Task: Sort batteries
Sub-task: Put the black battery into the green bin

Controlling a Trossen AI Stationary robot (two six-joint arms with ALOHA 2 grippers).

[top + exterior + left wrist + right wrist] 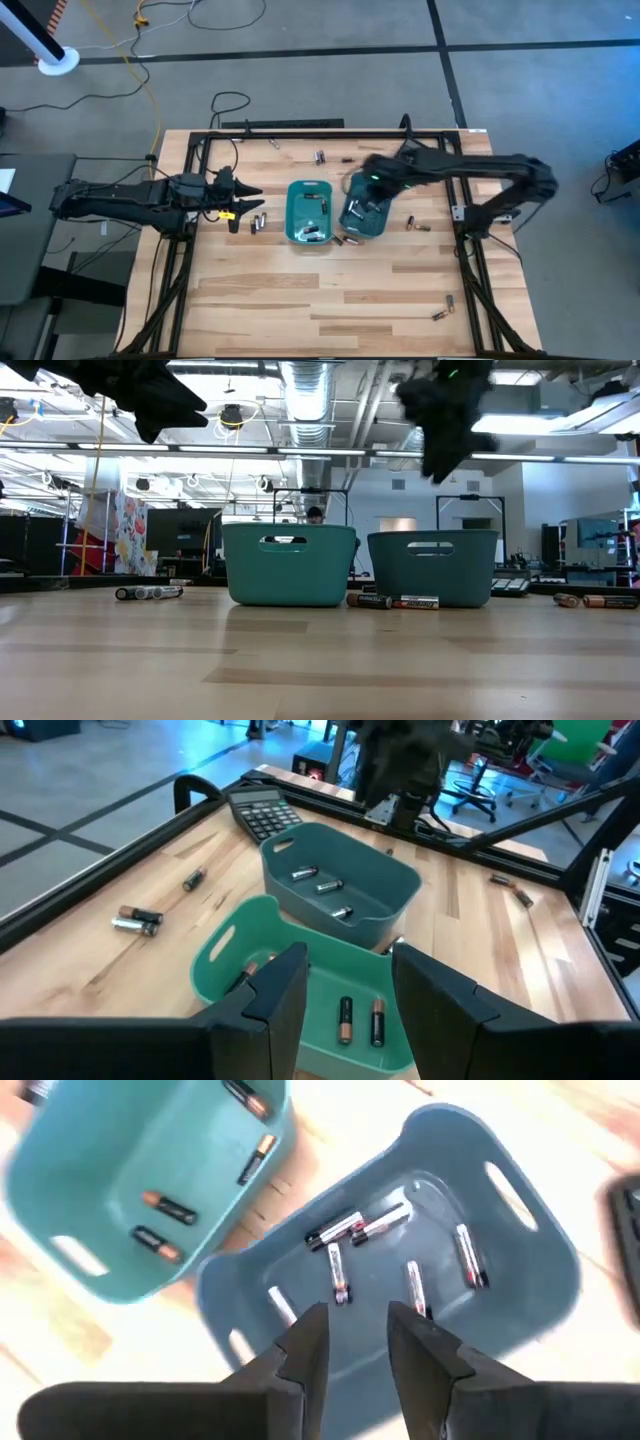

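The right hand (357,1342), fingers spread and empty, hovers over the darker teal tray (545,1295) of silvery batteries (357,1227): a drop looks done. Next, fetch a loose battery (418,226) beside that tray. The left hand (347,995), also spread, waits.

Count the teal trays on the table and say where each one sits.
2. One teal tray sits near the table's middle; the other tray is just to its right, tilted, under the right gripper. None seems hidden.
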